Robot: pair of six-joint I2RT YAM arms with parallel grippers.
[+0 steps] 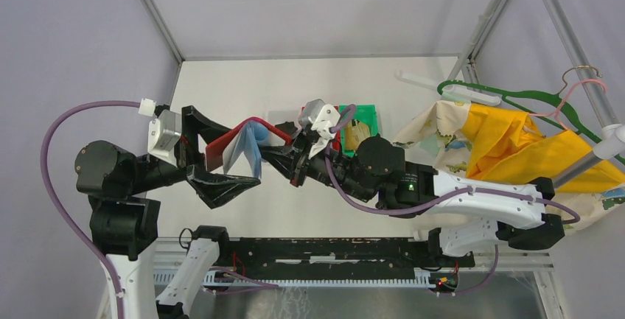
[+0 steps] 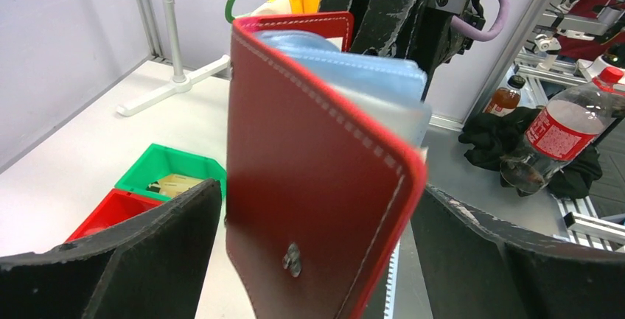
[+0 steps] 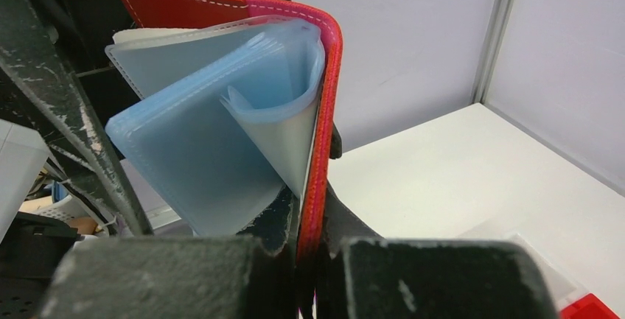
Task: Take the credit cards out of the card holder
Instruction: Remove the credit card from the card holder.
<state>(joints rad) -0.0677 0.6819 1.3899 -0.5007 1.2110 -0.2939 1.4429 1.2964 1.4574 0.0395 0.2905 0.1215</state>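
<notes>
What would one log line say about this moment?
card holder: aloft, open, blue leaves fanned | right jaws: shut on its red cover | left jaws: open around it | cards in leaves: none visible

The overhead camera sits high on the six o'clock side and looks down from afar on the whole table (image 1: 243, 83). The left wrist camera faces three o'clock and the right wrist camera nine o'clock. Both are very close to the card holder (image 1: 239, 148), which all three views share: its red cover from the left, its blue leaves from the right.
</notes>
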